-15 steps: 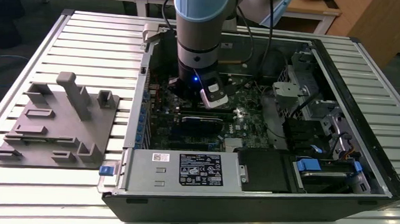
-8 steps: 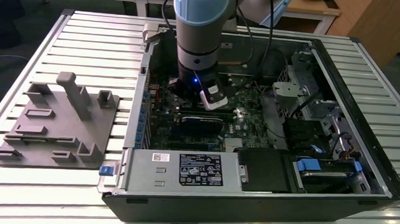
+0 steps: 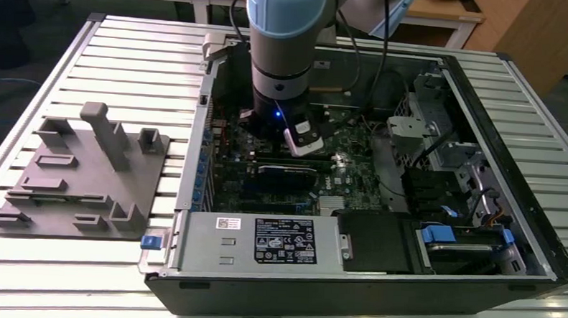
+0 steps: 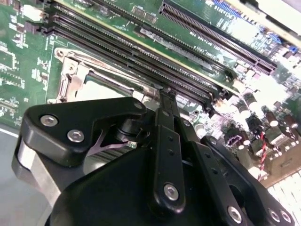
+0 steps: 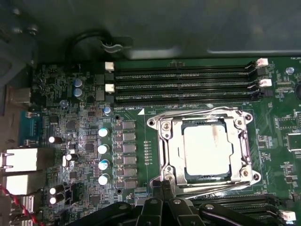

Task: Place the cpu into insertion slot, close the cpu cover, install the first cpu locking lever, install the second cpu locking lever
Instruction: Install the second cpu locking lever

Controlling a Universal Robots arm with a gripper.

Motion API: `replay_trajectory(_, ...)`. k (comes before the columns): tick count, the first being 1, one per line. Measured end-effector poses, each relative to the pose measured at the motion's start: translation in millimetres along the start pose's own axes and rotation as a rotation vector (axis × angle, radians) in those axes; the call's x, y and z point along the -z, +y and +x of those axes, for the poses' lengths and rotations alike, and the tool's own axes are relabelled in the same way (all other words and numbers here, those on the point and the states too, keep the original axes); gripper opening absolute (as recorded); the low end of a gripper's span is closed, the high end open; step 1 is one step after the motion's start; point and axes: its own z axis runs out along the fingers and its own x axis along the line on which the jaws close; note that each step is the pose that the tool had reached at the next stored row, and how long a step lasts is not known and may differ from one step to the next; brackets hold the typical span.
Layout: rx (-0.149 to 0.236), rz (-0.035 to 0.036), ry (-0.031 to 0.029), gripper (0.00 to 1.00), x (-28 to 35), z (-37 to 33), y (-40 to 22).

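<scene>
The cpu (image 5: 206, 149) shows its pale silvery top through the window of the cpu cover (image 5: 171, 151), which lies flat over the insertion slot (image 5: 151, 123). One thin wire lever (image 5: 190, 112) runs along the socket's side by the memory slots. A second lever (image 5: 214, 190) runs along the side nearest my gripper (image 5: 164, 185). The black fingers are shut, tips together right at that socket edge. I cannot tell whether they touch the wire. In the second wrist view the gripper (image 4: 165, 94) meets the socket's corner beside the cover (image 4: 75, 77). In the exterior view the arm (image 3: 280, 65) reaches down into the open case.
Long black memory slots (image 5: 183, 84) lie beside the socket, and a row of capacitors (image 5: 103, 155) stands close by. The case wall (image 3: 200, 148), drive bays (image 3: 455, 188) and power supply (image 3: 261, 241) ring the green board. A grey fixture (image 3: 87, 172) sits on the table at the exterior view's left.
</scene>
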Motion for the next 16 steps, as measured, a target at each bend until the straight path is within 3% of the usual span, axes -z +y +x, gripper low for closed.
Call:
replay_trajectory(5, 0.0, 0.0001, 0.0, 0.1, 6.0, -0.3, 0.6)
replay_trajectory(16, 0.0, 0.0001, 0.0, 0.1, 8.1, -0.9, -7.2)
